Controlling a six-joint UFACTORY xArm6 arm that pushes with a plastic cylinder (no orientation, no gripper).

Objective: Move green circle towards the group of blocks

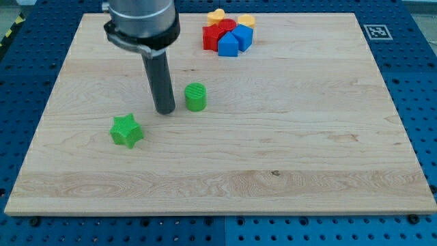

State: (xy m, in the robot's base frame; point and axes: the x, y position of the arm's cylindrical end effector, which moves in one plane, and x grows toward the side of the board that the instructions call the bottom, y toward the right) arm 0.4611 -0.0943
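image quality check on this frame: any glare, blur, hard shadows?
Camera view: even, diffuse light, no glare on the board; only soft, short shadows under the green circle, green star and my tip, which sits just left of the circle; blocks look sharp; the board's edges show slight perspective taper.

tip: my tip sits just left of the green circle, a small gap between | green star nearer the view's bottom left, apart from both | group at the view's top: red blocks, blue blocks, yellow blocks packed touching | wooden board
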